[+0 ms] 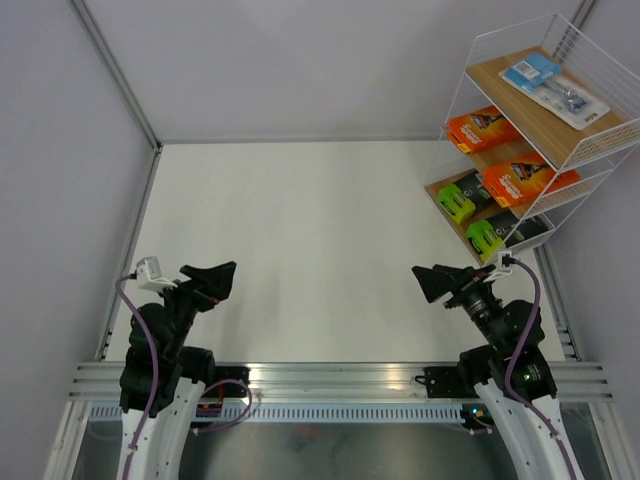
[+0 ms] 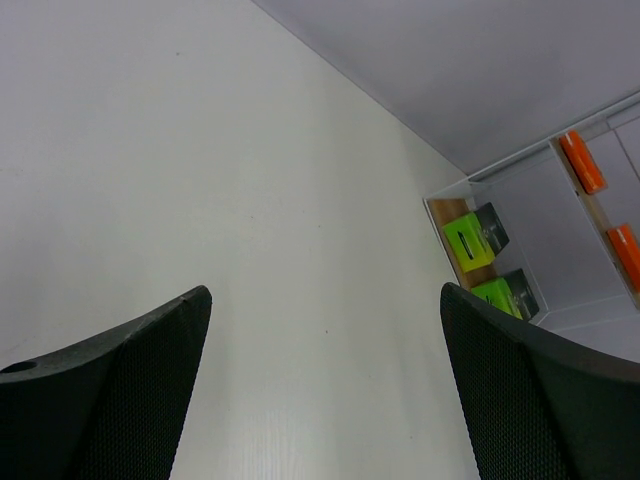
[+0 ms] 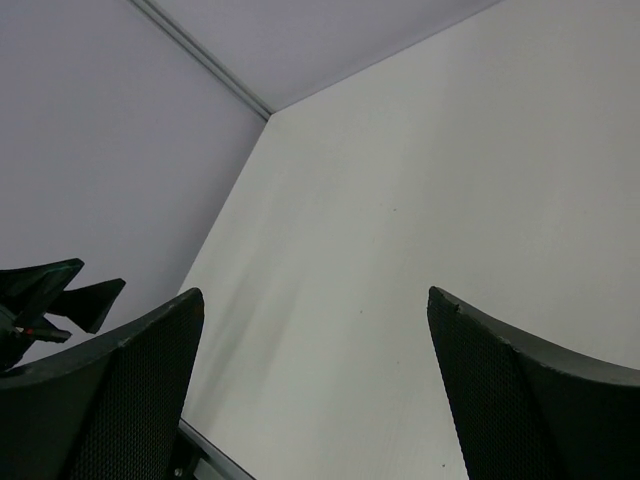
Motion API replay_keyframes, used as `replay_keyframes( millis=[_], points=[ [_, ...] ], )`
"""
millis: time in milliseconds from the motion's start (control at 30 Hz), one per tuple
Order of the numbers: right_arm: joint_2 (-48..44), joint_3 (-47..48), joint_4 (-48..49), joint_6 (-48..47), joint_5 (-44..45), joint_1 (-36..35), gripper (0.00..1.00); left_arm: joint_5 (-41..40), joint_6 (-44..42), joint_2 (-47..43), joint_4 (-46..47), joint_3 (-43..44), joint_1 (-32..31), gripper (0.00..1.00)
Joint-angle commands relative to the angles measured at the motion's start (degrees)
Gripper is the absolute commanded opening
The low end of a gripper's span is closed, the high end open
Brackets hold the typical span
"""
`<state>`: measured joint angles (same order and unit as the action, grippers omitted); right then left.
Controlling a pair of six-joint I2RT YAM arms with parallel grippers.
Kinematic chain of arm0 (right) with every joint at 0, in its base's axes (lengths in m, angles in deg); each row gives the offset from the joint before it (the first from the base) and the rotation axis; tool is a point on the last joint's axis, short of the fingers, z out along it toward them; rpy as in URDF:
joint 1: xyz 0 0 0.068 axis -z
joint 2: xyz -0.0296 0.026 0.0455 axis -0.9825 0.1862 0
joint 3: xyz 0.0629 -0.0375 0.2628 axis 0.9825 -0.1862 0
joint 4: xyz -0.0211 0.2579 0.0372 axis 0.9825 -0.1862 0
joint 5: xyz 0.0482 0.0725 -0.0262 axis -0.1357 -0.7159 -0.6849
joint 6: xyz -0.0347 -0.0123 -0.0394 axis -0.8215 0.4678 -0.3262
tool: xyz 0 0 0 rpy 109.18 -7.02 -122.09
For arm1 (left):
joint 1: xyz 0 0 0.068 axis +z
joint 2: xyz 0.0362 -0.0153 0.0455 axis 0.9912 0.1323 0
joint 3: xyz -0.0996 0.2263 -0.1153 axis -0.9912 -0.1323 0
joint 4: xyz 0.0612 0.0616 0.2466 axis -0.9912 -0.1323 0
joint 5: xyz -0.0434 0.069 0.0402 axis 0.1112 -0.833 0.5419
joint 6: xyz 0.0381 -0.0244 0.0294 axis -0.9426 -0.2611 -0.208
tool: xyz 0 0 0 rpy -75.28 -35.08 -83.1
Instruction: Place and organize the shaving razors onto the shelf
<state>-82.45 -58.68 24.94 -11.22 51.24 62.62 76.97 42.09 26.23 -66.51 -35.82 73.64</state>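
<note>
White table (image 1: pixel 300 240) w/ pale grey walls (image 1: pixel 300 60) round it and an aluminium rail (image 1: pixel 340 378) along the near edge. Shelf (image 1: pixel 530 118) stood at the far R corner of the table: white wire frame, light wooden boards, 3 stepped tiers. All 5 razor packs sat on it. White-and-blue pack (image 1: pixel 553 87) lay flat on the top board, angled across it. Orange pack (image 1: pixel 482 128) sat toward the back of what looked like the mid tier, w/ second orange pack (image 1: pixel 525 182) nearer the front, the two apart. Black-and-lime pack (image 1: pixel 462 199) and second black-and-lime pack (image 1: pixel 497 235) sat on the lowest tier, lime ends facing the open table; L wrist view showed the same lime ends side by side under the orange ones.

L gripper (image 1: pixel 218 282) hung over the near L part of the table, jaws spread wide, holding nothing; its wrist view showed only bare tabletop btwn the two dark fingers (image 2: pixel 130 390). R gripper (image 1: pixel 428 283) hung over the near R part, near the shelf's front corner but not touching it, jaws also spread wide and holding nothing, bare table btwn its fingers (image 3: pixel 520 390). Both grippers pointed inward toward each other, well apart, and neither touched any pack
</note>
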Motion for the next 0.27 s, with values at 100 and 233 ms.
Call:
replay_keyframes(
  millis=[100,233],
  points=[
    [-0.86,0.95,-1.64,0.87,3.02,-0.14,0.98,-0.94,2.77,-3.24,-1.35,-0.73,0.05,1.0],
    [-1.74,1.04,-2.16,0.7,5.12,-0.14,0.98,-1.04,2.95,-3.24,-1.35,-0.99,0.05,1.0]
  ],
)
